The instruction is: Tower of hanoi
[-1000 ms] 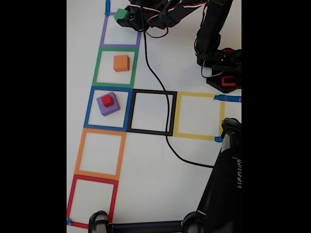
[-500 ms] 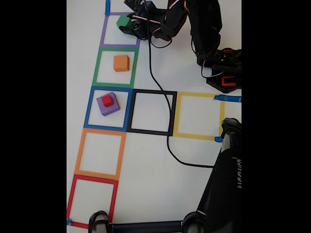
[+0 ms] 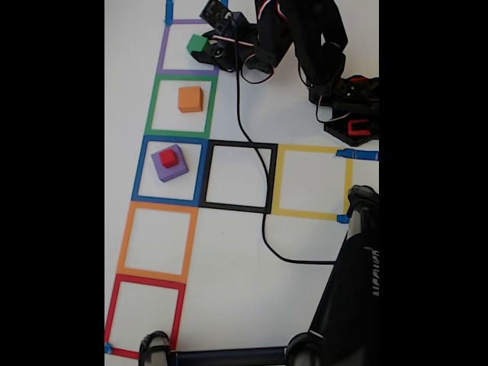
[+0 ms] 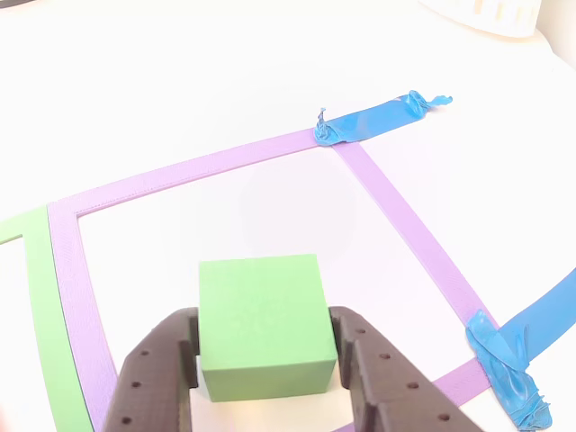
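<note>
Where the close other view looks along the pincer (image 4: 266,360), both fingers press the sides of the green cube (image 4: 261,324), pinching it inside the purple tape square (image 4: 396,216). Contact is unclear in the fixed view, which adds the layout: green cube (image 3: 197,43) in the top square, orange cube (image 3: 191,99) in the green square, red cube (image 3: 168,158) atop the purple cube (image 3: 169,164) in the blue square.

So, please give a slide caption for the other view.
Gripper closed on the green cube above the purple tape square.
</note>
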Motion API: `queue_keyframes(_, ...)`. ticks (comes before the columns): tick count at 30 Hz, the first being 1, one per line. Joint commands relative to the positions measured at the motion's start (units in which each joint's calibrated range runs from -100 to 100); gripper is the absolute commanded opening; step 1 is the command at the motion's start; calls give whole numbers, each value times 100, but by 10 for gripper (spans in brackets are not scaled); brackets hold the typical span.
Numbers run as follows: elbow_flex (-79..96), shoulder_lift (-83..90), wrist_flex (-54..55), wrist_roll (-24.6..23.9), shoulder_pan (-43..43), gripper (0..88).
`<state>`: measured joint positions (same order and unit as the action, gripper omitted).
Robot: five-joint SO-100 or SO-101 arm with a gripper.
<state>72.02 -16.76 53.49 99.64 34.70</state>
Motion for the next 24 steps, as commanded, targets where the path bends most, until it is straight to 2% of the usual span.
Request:
queue_keyframes(1, -57, 0, 149, 36, 106, 238)
queue_keyframes(11, -66, 210, 166, 36, 135, 313)
queue_keyframes(15, 7, 889, -231, 36, 183, 313)
queue_keyframes(20, -20, 2730, -2304, 36, 279, 239)
queue_keyframes(24, -420, 4328, -4806, 36, 289, 91)
